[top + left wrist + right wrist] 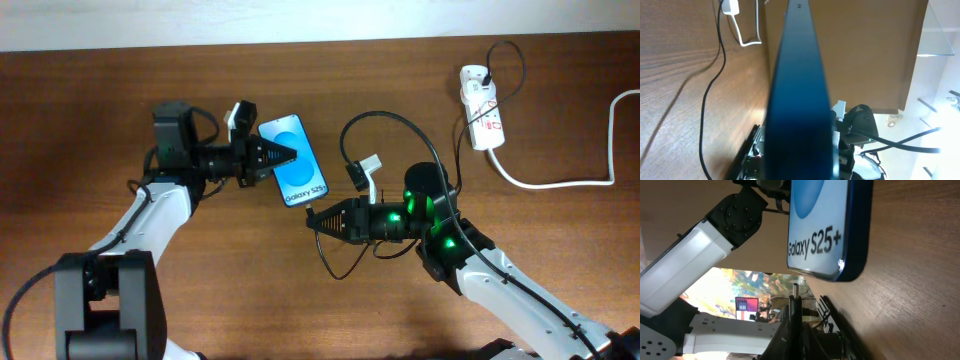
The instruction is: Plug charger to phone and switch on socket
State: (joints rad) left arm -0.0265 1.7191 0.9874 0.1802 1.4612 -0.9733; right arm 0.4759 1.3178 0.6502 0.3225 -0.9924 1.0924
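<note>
The phone (pixel 297 162) has a blue screen with "Galaxy S25+" text at its lower end. My left gripper (pixel 280 154) is shut on its upper end and holds it tilted above the table. In the left wrist view the phone (pixel 799 95) fills the middle, edge on. My right gripper (pixel 316 219) is shut on the charger plug tip (pixel 796 291), just below the phone's lower end (pixel 827 230), with a small gap. The thin black charger cable (pixel 400 122) loops back to the white socket (pixel 480 105) at the far right.
A thick white cord (pixel 590 160) runs from the socket to the right edge. The black cable also loops on the table under my right arm (pixel 340 268). The socket's end and cable show in the left wrist view (pixel 731 6).
</note>
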